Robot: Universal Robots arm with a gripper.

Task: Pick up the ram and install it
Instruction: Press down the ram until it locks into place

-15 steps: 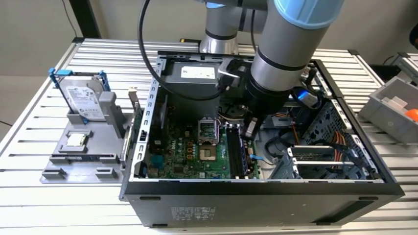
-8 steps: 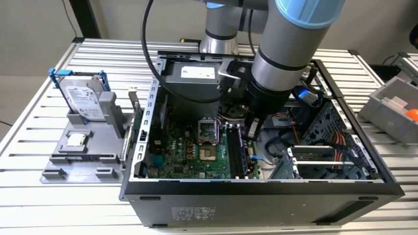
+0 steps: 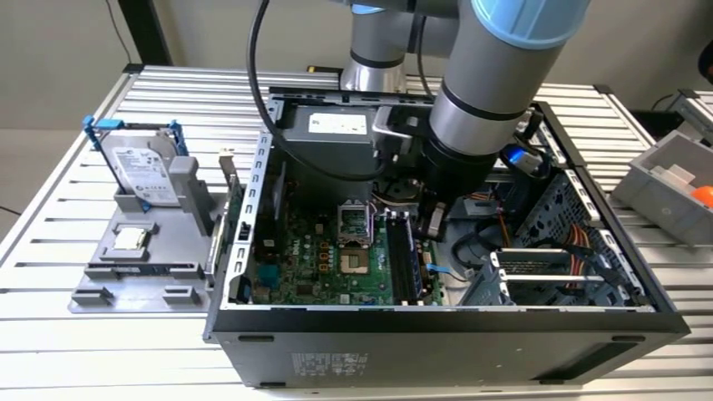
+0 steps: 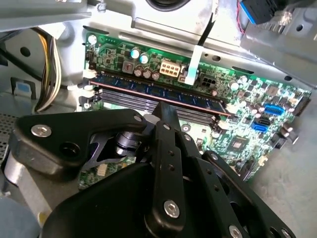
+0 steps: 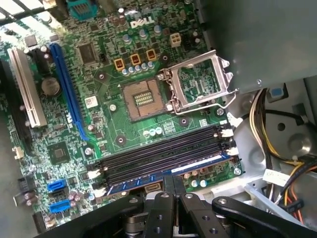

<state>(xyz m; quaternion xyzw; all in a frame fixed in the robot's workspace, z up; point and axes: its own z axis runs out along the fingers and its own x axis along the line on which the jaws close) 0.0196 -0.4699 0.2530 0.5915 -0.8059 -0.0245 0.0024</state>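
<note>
ram [image 4: 158,95]: one, along slot, seating unclear | tool [image 5: 172,184] just above | memory slots [image 5: 163,153]: four

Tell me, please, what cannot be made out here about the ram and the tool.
- Second wrist view: the tool hides part of the slots beside the ram, and the ram's seating is unclear.
- First wrist view: the tool covers part of the ram.
- Exterior view: the arm hides where tool meets ram.
</note>
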